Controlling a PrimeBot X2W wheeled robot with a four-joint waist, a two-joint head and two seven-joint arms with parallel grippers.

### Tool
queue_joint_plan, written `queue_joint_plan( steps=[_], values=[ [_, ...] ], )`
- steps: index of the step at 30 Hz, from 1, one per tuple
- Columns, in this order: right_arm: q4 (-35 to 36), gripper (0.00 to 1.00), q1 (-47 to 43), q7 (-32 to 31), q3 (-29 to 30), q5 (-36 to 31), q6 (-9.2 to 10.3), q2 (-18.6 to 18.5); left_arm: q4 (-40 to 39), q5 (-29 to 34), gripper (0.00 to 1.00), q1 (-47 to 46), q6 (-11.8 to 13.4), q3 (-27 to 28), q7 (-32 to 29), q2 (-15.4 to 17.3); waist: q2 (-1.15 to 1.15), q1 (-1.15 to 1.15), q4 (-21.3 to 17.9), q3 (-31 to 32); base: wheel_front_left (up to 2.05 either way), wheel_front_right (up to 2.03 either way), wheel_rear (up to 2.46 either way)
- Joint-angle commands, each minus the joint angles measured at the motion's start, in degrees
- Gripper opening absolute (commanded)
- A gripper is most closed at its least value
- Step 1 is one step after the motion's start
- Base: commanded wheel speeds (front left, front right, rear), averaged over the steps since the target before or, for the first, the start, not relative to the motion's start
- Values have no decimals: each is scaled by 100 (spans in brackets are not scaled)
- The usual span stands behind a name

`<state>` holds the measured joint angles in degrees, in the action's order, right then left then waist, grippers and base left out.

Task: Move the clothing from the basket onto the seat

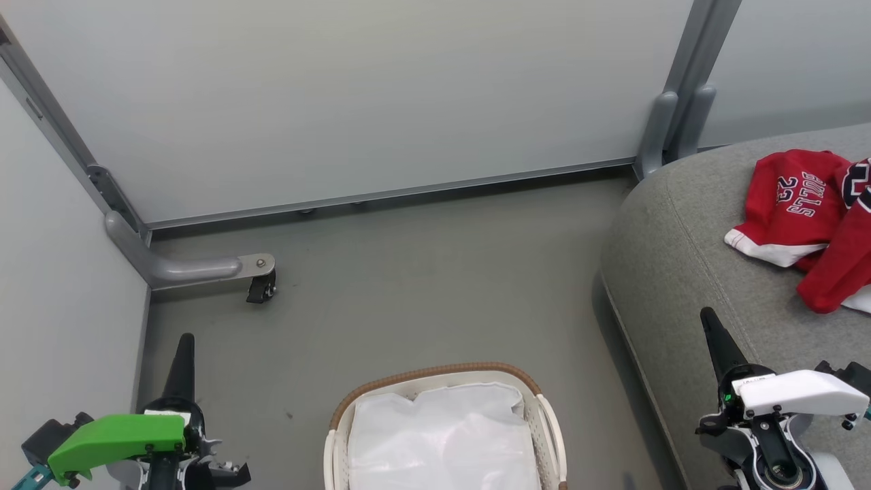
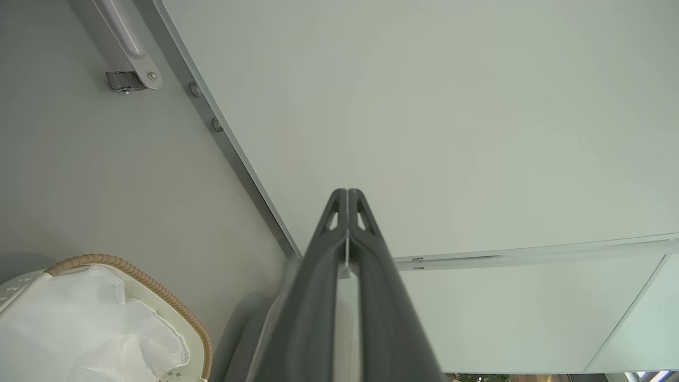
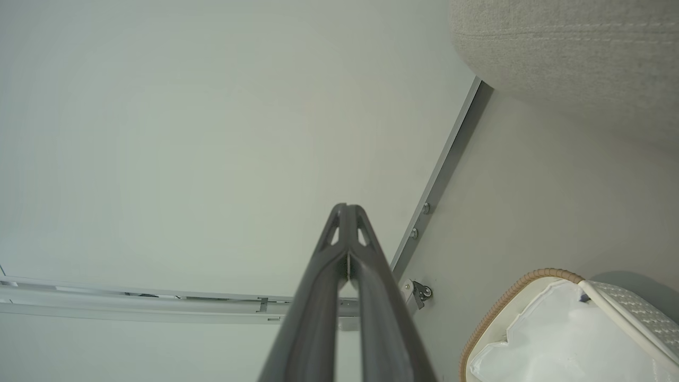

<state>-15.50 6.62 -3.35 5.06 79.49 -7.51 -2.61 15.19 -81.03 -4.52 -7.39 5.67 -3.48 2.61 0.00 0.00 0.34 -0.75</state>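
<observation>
- Left claw [image 1: 185, 340]: two dark fingers pressed tight together, pinching nothing. Low at the left of the head view, over the grey floor [image 1: 422, 272], tip pointing up.
- From its own wrist, left claw [image 2: 347, 193] with tips touching, aimed at a pale wall panel [image 2: 451, 106].
- Right claw [image 1: 708, 314]: pressed tight together as well, pinching nothing. Low at the right, over the front edge of the seat [image 1: 680, 286].
- From its own wrist, right claw [image 3: 346, 208] with tips touching, aimed at the pale wall, a corner of the seat up at the top right.
- Basket [image 1: 435, 372]: on the floor at the bottom middle of the head view, between the two claws and apart from both. Brown woven rim, white sides, near part cut off by the picture edge.
- White liner [image 1: 442, 435]: crumpled inside the basket.
- Seat: big, grey and soft, with a round corner and a stitched line. On the right, near the basket but not touching it.
- Lettered red piece [image 1: 789, 204]: lying on the seat, far right, with white "BULLS 23" letters upside down and a white hem at the near end.
- Other red piece [image 1: 840, 265]: on the seat too, touching the lettered one on its right side, partly cut off by the picture edge. Part of a big number at its top.
- Both red pieces well apart from the basket, and apart from the right claw.
- Small black wheel [image 1: 260, 289]: under a grey metal foot [image 1: 197, 267], back left, by the wall corner.
</observation>
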Motion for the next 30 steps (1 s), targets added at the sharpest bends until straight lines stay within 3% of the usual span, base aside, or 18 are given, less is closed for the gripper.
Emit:
queue_joint_plan(
  steps=[1, 30],
  values=[
    [50, 0, -30, -39, 32, 151, 2, -36, -42, -121, 0, -124, -14, 35, -29, 39, 0, 0, -2, 3, 0, 0, 0],
    [165, 0, -72, -338, 163, 1312, 3, -42, -127, -1151, 0, -204, -18, 100, -331, 45, 0, 0, -34, 57, 0, 0, 0]
  ],
)
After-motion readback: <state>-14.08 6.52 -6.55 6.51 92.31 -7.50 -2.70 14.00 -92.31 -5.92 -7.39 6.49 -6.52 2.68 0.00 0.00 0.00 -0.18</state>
